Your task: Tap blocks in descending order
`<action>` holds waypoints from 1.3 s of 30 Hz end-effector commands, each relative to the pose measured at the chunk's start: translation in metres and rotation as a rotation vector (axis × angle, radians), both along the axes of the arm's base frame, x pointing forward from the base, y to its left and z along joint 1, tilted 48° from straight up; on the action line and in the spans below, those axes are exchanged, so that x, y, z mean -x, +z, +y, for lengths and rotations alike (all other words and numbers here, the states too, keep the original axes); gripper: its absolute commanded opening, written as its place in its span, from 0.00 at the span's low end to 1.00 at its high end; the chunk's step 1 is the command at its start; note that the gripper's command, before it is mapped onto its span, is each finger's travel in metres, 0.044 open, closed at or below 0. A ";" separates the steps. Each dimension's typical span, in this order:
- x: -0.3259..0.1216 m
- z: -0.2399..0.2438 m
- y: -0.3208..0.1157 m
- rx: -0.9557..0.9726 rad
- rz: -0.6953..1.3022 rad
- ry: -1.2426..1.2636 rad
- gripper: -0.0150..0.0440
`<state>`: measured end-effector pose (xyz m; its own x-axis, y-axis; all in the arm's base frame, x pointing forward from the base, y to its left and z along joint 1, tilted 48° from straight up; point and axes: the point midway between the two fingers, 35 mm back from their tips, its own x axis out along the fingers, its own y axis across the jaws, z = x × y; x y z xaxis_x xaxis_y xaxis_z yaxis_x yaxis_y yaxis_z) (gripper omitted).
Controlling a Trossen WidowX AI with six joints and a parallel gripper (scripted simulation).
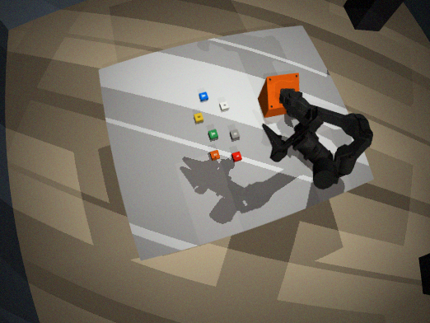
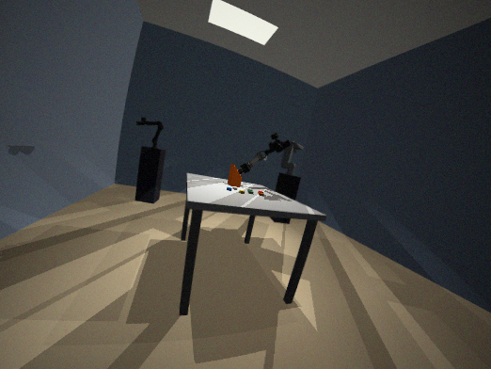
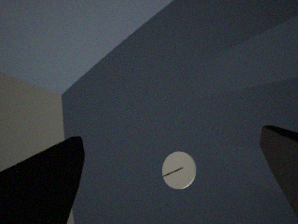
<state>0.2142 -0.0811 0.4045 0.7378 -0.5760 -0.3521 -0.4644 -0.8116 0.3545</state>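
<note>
On the table lie small blocks: blue [image 1: 203, 96] [image 2: 229, 188], white [image 1: 224, 106], yellow [image 1: 198, 118] [image 2: 242, 191], green [image 1: 212, 134] [image 2: 250, 191], grey [image 1: 235, 134], orange [image 1: 214, 155] and red [image 1: 236, 156]. They stand apart from one another. Their printed marks are too small to read. My gripper [image 3: 173, 141] is open, with its two dark fingers wide apart and nothing between them. It is raised above the table, to the right of the blocks in the top view, and touches none of them. The wrist view shows no block.
The orange base stand [image 1: 268, 99] [image 2: 234, 176] is right of the blocks in the top view. The table [image 1: 136, 181] [image 2: 212, 198] carries the arm's shadow beside the orange and red blocks. The wrist view shows walls and a pale round disc [image 3: 179, 177]. Dark pedestals [image 2: 150, 174] stand beyond the table.
</note>
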 end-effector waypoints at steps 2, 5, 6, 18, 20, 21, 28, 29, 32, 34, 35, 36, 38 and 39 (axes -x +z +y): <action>-0.006 0.000 -0.003 0.024 0.038 0.020 0.93; -0.033 0.002 -0.023 0.145 0.230 0.134 0.93; -0.045 0.002 -0.033 0.195 0.312 0.188 0.93; -0.116 0.004 -0.138 0.569 0.957 0.841 0.93; -0.122 0.003 -0.153 0.607 1.013 0.940 0.93; -0.125 0.003 -0.160 0.626 1.039 0.992 0.93; -0.139 0.003 -0.211 0.747 1.161 1.370 0.93; -0.140 0.003 -0.219 0.763 1.169 1.426 0.93; -0.143 0.003 -0.241 0.811 1.179 1.595 0.93; -0.145 0.003 -0.255 0.843 1.171 1.708 0.93; -0.145 0.003 -0.262 0.858 1.164 1.764 0.93; -0.145 0.003 -0.269 0.874 1.153 1.820 0.93; -0.146 0.004 -0.283 0.907 1.123 1.931 0.93; -0.146 0.004 -0.290 0.923 1.104 1.986 0.93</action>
<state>0.3554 -0.0807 0.1782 0.3347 -0.1179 -0.9349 0.9344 0.1696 0.3131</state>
